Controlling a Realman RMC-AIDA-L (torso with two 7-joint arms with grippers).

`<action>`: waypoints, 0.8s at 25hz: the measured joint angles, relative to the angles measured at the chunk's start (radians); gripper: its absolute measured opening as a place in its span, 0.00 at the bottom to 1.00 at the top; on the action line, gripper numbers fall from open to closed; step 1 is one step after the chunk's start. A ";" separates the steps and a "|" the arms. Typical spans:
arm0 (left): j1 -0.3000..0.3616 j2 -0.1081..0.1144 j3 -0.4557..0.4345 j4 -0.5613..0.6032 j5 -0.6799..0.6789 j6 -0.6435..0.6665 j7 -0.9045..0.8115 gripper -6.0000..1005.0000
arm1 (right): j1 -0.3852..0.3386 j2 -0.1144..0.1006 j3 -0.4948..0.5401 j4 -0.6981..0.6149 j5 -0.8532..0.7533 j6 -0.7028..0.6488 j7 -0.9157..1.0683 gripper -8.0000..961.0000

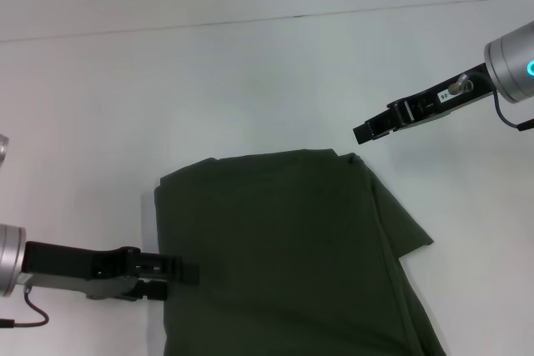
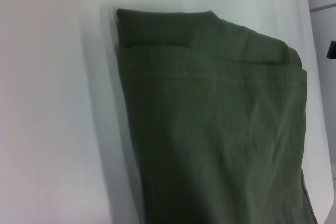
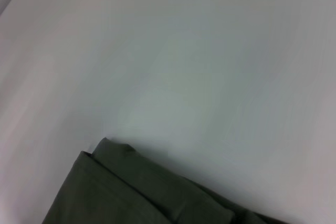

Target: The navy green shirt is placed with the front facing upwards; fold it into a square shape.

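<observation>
The navy green shirt [image 1: 284,248] lay on the white table [image 1: 209,72], towards the near edge of the head view, folded into a thick, roughly rectangular stack with its plain green side up. Its cloth was matte, soft-looking cotton with faint creases; no lettering or label showed. Layered edges were visible along the far side, and one flap stuck out in a point on the robot's right [image 1: 413,235]. The near part of the stack ran out of the picture, so its full outline could not be seen. The table was smooth and pale, with a thin dark seam across its far part. The left gripper [image 1: 185,271] sat low at the shirt's left edge, its dark fingers at or over the fabric; they were apart, not pinching cloth. The right gripper [image 1: 360,132] hung just beyond the far right corner of the shirt, apart from it, and its jaw state was unclear.
</observation>
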 joint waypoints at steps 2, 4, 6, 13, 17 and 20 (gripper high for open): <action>-0.001 -0.003 0.000 0.000 0.000 -0.001 0.000 0.84 | 0.000 0.000 0.000 0.000 0.000 0.000 0.000 0.37; -0.002 -0.006 0.000 -0.001 0.000 -0.002 0.000 0.84 | 0.000 0.000 0.000 0.000 0.001 0.000 -0.001 0.37; -0.004 -0.008 0.002 -0.002 0.000 -0.006 0.001 0.84 | 0.000 0.000 0.000 0.000 0.002 0.000 -0.003 0.37; -0.016 -0.010 0.023 -0.004 0.000 -0.018 0.000 0.84 | 0.000 0.000 0.000 0.001 0.008 0.000 -0.003 0.37; -0.018 -0.010 0.023 -0.004 0.000 -0.024 0.000 0.84 | 0.000 0.000 0.000 0.004 0.014 0.000 -0.004 0.37; -0.019 -0.013 0.023 -0.004 0.000 -0.026 0.000 0.84 | 0.000 0.000 0.000 0.003 0.014 0.000 -0.005 0.37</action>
